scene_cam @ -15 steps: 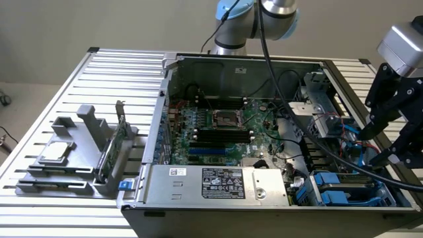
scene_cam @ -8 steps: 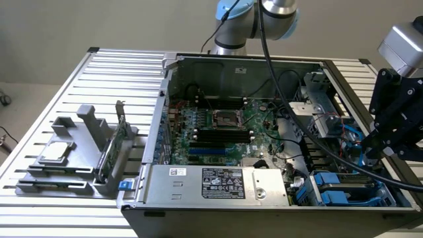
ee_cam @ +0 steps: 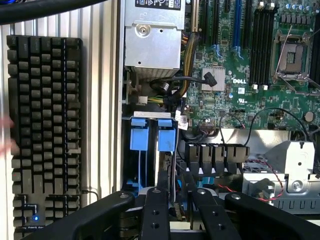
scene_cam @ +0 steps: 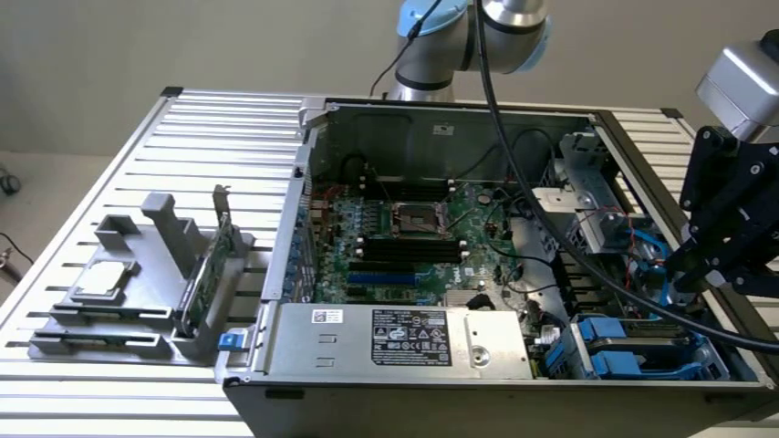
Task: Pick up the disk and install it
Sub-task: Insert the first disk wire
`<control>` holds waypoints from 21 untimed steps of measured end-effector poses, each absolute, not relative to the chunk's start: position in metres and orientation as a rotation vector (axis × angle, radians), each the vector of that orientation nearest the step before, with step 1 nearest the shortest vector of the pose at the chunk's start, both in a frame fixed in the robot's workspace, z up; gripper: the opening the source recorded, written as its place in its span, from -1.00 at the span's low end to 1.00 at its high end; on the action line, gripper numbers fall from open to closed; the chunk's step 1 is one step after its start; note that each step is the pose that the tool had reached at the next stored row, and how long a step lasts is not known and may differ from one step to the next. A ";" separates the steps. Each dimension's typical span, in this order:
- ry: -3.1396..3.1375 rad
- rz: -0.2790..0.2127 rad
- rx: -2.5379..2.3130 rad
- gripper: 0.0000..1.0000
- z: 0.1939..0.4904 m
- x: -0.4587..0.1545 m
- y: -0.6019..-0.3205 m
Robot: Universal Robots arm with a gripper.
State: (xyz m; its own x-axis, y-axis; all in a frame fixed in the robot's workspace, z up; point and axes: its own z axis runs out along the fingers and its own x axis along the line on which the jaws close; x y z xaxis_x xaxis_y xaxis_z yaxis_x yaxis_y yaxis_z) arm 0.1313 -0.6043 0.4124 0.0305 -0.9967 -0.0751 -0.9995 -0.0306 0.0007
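My tool [ee_cam: 176, 199] sits low in the drive bay at the case corner on the exterior view's right. Its black fingers are close together on either side of the disk [ee_cam: 165, 162], which stands on edge in its slot with a blue rail tab showing, and I judge this a grip on the narrow edge. The risk I see is tilt: with so little metal between the fingers, the disk could swing or slip, and its blue rails could snag on the bay walls. Just beside it stands a second blue carrier [ee_cam: 138, 134], near enough for a finger to catch. Red and black wires [ee_cam: 239, 187] lie close by, and the arm's own black cable [scene_cam: 517, 173] drapes across the open case [scene_cam: 487, 394]; either could hook the tool or the disk. Further in are the green motherboard [scene_cam: 408, 228] and the grey power supply [scene_cam: 402, 336], both exposed to a dropped disk. Outside the case wall a black keyboard [ee_cam: 45, 125] lies on the tabletop [scene_cam: 225, 123] with a blurred hand [ee_cam: 6, 137] at its edge, so a person is near the arm's reach. The tabletop is ribbed silver metal, and a small part could lodge in its grooves. A grey holder [scene_cam: 159, 265] with a green card [scene_cam: 199, 278] and a silver chip [scene_cam: 105, 278] stands well apart, on the exterior view's left. Behind is a plain pale wall [scene_cam: 182, 46].
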 end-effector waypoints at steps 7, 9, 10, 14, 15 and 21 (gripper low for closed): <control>2.150 0.084 -2.217 -0.49 0.412 0.131 -0.604; 2.149 0.087 -2.216 -0.49 0.412 0.133 -0.604; 2.151 0.088 -2.212 -0.49 0.412 0.133 -0.604; 2.197 0.088 -2.163 -0.49 0.412 0.134 -0.604; 2.216 0.087 -2.143 -0.49 0.412 0.134 -0.604; 2.321 0.083 -2.025 -0.49 0.411 0.134 -0.604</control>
